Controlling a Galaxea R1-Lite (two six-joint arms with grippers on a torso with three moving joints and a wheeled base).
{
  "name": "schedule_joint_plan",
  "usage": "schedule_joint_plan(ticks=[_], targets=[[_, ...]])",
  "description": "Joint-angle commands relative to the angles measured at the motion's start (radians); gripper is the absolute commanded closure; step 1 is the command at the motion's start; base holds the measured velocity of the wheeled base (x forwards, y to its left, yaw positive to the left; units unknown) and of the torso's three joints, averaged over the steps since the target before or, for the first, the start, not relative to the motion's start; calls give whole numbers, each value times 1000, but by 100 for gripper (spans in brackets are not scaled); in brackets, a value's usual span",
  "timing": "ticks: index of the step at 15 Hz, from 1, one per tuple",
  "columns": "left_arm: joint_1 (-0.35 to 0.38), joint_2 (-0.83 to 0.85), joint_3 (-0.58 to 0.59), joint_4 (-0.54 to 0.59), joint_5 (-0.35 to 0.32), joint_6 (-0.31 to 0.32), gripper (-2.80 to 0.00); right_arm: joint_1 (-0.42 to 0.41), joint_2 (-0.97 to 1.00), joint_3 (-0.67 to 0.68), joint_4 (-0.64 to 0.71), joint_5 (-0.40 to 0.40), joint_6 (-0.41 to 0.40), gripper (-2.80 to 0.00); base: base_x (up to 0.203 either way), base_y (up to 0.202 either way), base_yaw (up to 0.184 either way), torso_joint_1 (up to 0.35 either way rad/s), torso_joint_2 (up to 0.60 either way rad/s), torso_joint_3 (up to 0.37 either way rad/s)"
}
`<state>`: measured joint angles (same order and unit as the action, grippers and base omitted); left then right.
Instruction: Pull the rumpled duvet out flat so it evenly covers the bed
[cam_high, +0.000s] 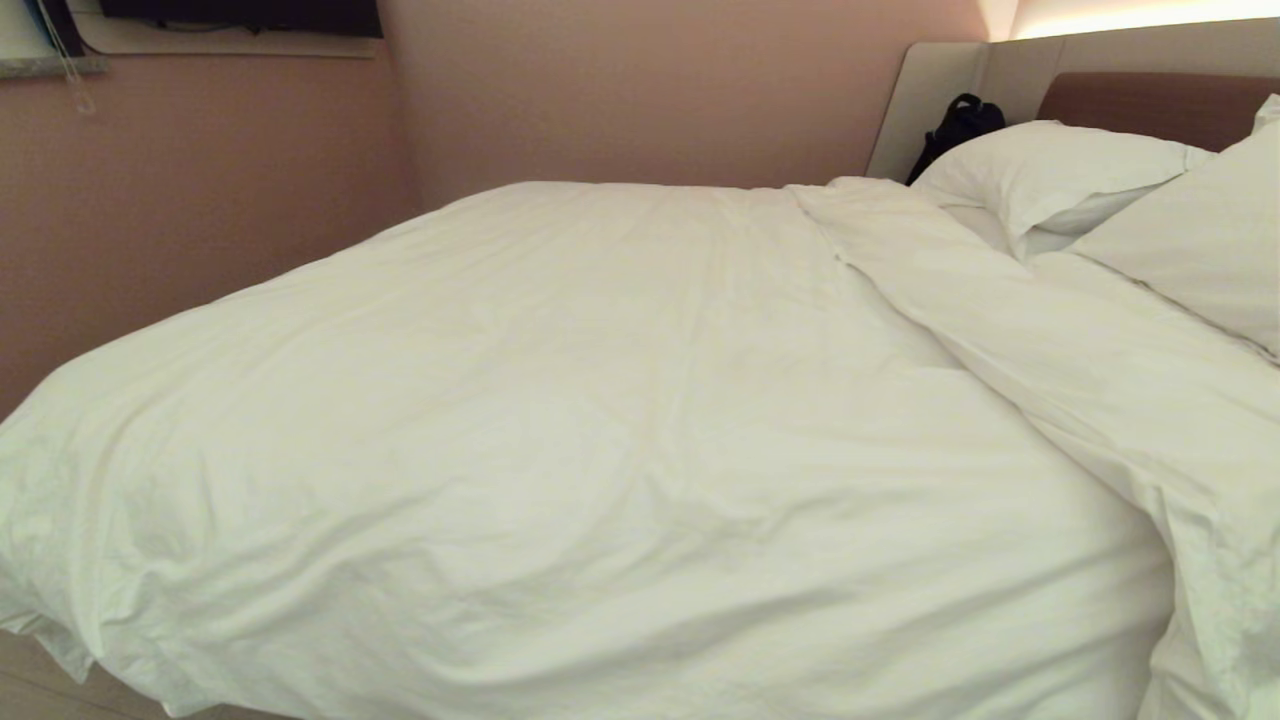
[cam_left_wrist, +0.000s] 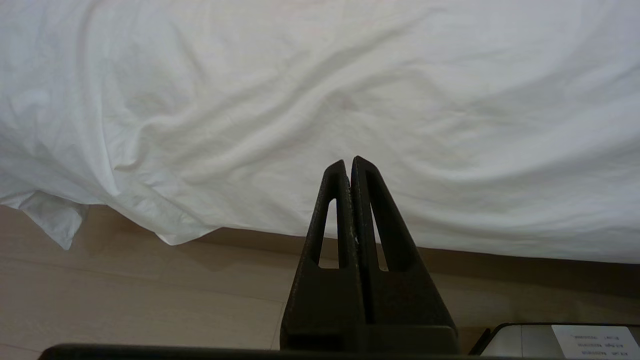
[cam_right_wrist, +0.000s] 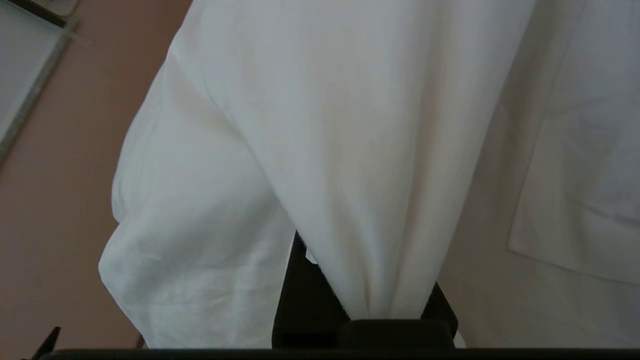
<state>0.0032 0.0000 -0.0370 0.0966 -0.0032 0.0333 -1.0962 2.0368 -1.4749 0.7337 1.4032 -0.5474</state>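
Duvet (cam_high: 560, 420) coverage: the white, finely wrinkled cover spreads across nearly the whole bed (cam_high: 1160, 100) in the head view, from the edge nearest the camera back toward the pink wall (cam_high: 650, 90). Its near edge hangs over the side of the bed, and in the left wrist view that hanging hem ends above the pale wood floor (cam_left_wrist: 125, 295) without touching it. One corner droops lower than the rest of the hem. Toward the headboard end, a long raised fold of the duvet runs diagonally beside the pillows.

Pillows (cam_high: 1060, 170): two plump white pillows lie at the head of the bed, overlapping, against the brown padded headboard. A black bag (cam_high: 960, 125) sits behind them by the beige side panel.

Right gripper (cam_right_wrist: 370, 310): outside the head view. In its own wrist view the fingers are clamped on a gathered bunch of duvet fabric, which rises from the jaws in taut, converging pleats.

Left gripper (cam_left_wrist: 348, 162): outside the head view. In its own wrist view the two black fingers are pressed together and hold nothing. The tips point at the hanging duvet edge, apart from it.
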Motion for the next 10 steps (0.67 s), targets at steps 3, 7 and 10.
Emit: schedule_joint_plan(ticks=[3,7,10], targets=[[0,0,0,0,0,0,0,-16,42,-42,42,28,-2,0,0,0,0,0,0,0],[0,0,0,0,0,0,0,-51,89,-125,114,52,0,0,0,0,0,0,0,0],[0,0,0,0,0,0,0,-73,103,-153,148,71,-2,0,0,0,0,0,0,0]])
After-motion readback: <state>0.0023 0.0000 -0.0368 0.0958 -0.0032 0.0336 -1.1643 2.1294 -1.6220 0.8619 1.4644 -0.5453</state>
